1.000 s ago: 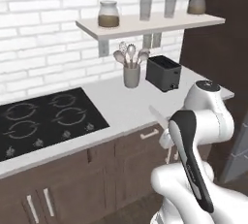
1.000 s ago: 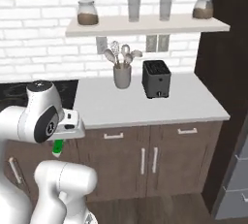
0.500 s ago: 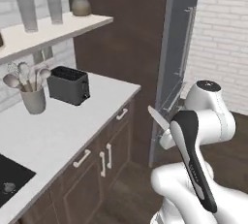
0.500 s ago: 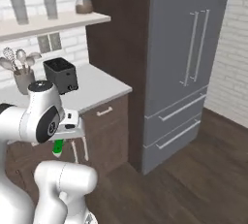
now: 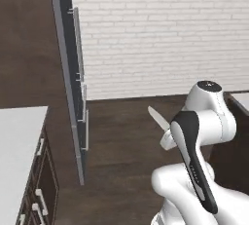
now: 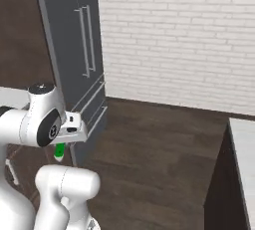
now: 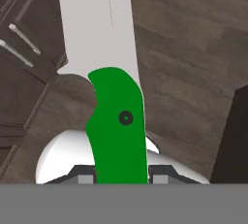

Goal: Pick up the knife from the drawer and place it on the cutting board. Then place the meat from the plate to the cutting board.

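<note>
While in transit past the refrigerator point(image 6: 69, 50), knife point(image 7: 116, 121) pinched by green handle in gripper point(image 7: 118, 177), blade projecting forward; possible slip or twist if jolted.

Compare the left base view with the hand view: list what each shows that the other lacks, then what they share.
Left base view alone: the white brick wall, the tall grey fridge with its bar handles, and a pale counter at lower left.

Hand view alone: the knife's green handle, clamped in the shut tool, with the blade pointing away from the camera.

Both: the knife, seen in the left base view as a pale blade jutting past the arm, the dark wooden floor and dark cabinet fronts with silver handles.
</note>
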